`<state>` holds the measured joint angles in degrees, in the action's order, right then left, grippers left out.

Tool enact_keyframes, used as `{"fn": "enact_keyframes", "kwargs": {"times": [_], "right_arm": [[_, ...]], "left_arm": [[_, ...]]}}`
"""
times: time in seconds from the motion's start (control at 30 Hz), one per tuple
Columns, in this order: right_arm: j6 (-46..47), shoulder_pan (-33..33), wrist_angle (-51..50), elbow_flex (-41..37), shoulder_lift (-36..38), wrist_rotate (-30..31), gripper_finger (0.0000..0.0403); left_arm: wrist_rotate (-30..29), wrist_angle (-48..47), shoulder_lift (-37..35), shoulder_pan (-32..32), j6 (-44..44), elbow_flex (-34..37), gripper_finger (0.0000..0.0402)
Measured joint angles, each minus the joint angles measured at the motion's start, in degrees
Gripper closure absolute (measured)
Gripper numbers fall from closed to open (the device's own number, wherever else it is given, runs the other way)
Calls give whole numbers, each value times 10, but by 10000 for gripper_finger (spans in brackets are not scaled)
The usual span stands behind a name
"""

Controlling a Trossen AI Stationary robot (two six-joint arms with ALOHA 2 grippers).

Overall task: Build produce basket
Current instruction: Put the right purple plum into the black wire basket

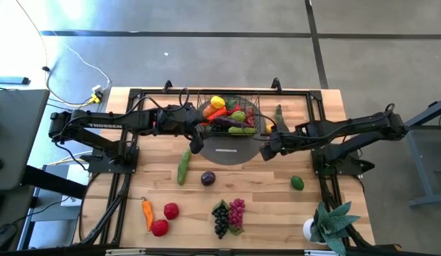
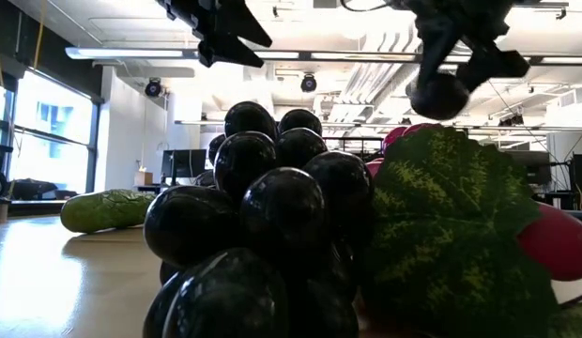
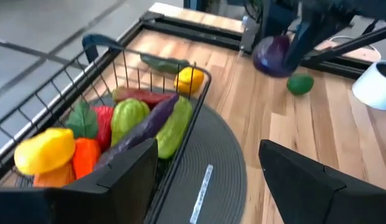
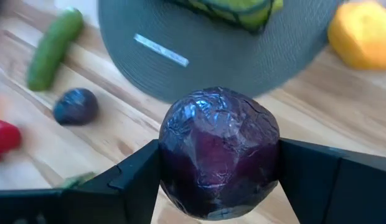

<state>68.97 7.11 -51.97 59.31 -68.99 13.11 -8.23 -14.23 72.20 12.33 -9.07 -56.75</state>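
The black wire basket [image 1: 229,112] stands on a grey round disc [image 1: 233,153] at the table's far middle. It holds peppers, a lemon, a long purple eggplant and green pieces [image 3: 127,121]. My right gripper [image 1: 267,151] is in the air over the disc's right edge, shut on a round dark purple vegetable [image 4: 219,152]. The vegetable also shows in the low view [image 2: 439,94] and in the left wrist view [image 3: 273,55]. My left gripper [image 1: 196,144] is open and empty, above the disc [image 3: 202,180] by the basket's near left corner. My right gripper pinches the purple vegetable by two opposite sides [image 4: 171,155] between its two fingers. The fingers slant down from the table's right. The vegetable sits at their free ends [image 2: 439,94], lifted clear of the table and the disc.
On the near half of the table lie a cucumber [image 1: 183,167], a dark plum [image 1: 208,178], a lime [image 1: 296,183], an orange pepper [image 1: 147,212], two red tomatoes [image 1: 166,219] and dark and purple grapes [image 1: 229,216]. A potted plant [image 1: 331,226] stands near right. A lemon [image 1: 269,128] lies beside the basket.
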Motion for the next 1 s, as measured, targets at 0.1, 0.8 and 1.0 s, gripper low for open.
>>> {"fn": "enact_keyframes", "kwargs": {"times": [0.1,0.8,1.0], "right_arm": [[0,0,0,10,0,10,153],[-263,-134,273,18,-1,19,153],[-385,-179,303,18,-1,35,153]], "left_arm": [[1,-18,0,3,-15,0,121],[22,-137,0,23,-94,0,80],[44,-158,0,23,-174,0,80]]}}
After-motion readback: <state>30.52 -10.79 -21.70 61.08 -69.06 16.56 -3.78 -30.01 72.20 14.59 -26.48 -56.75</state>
